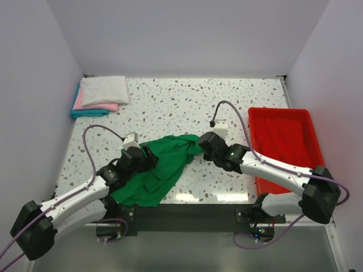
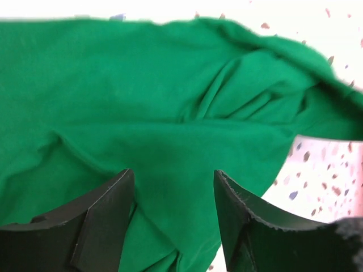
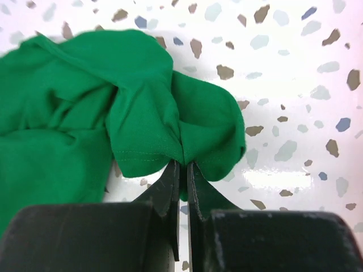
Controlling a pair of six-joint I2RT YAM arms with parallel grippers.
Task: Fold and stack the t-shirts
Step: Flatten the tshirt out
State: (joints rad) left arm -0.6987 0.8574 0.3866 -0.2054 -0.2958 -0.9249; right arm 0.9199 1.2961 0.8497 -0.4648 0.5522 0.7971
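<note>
The right fingers (image 3: 168,192) pinch a fold of the crumpled green t-shirt (image 1: 164,167) on the desk (image 1: 187,102); the left fingers (image 2: 108,209) gape apart over it.

The speckled table (image 1: 170,102) carries a crumpled green t-shirt (image 1: 161,170) near its front edge, between the two arms. The shirt runs diagonally from the near left to a bunched end at the far right. The left gripper (image 1: 148,153) sits at the shirt's left edge, over the cloth. The right gripper (image 1: 198,148) meets the bunched far-right end. Jaw positions cannot be resolved from this view. In the far-left corner, three folded shirts form a stack: white t-shirt (image 1: 105,89) on top, pink t-shirt (image 1: 97,106) beneath it, teal t-shirt (image 1: 85,113) at the bottom. A red plastic tray (image 1: 281,139) lies along the right side of the table.
</note>
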